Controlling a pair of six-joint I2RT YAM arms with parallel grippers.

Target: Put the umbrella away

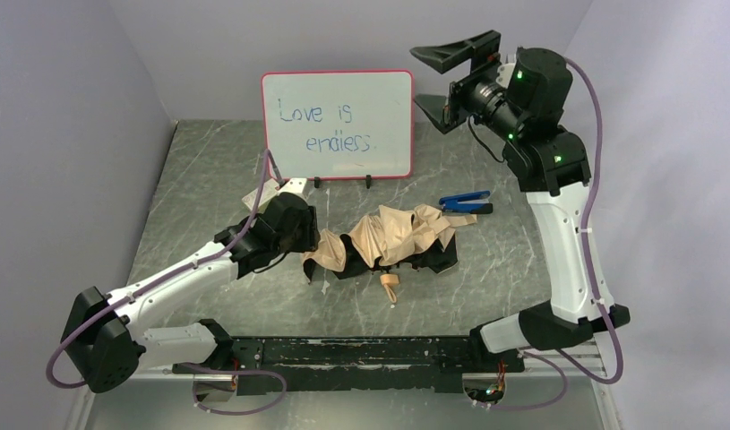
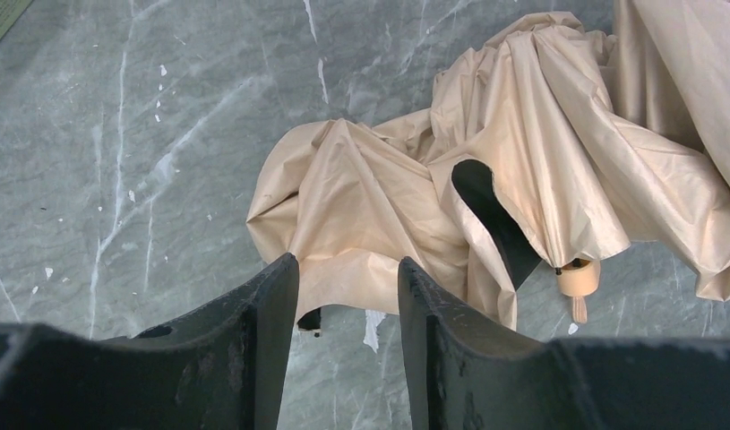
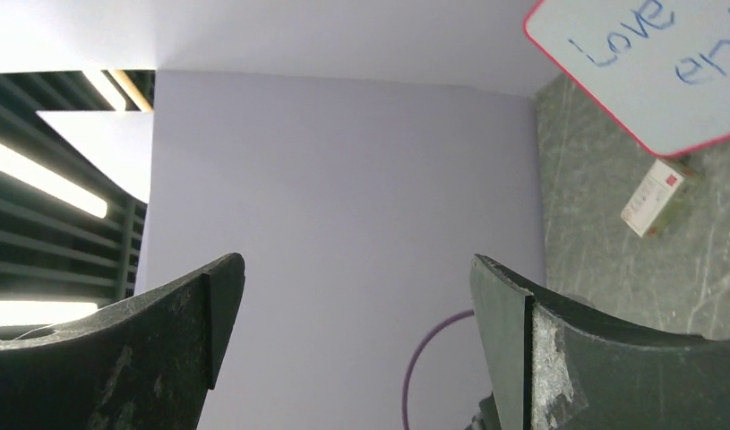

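Observation:
The umbrella (image 1: 392, 237) lies collapsed in a loose tan and black heap in the middle of the table, its pale handle (image 1: 390, 284) pointing toward the near edge. In the left wrist view its tan fabric (image 2: 486, 170) fills the upper right, with the handle (image 2: 578, 279) at the right. My left gripper (image 1: 309, 235) sits low at the heap's left end; its fingers (image 2: 271, 331) stand apart with the fabric's edge just beyond the tips (image 2: 347, 269), holding nothing. My right gripper (image 1: 442, 81) is raised high at the back right, wide open and empty (image 3: 356, 278), facing the wall.
A whiteboard (image 1: 337, 124) with a pink rim stands at the back. A small blue-black clip tool (image 1: 466, 202) lies right of the umbrella. A small white-red box (image 1: 270, 192) lies behind the left arm, and shows in the right wrist view (image 3: 654, 198). Grey walls close both sides.

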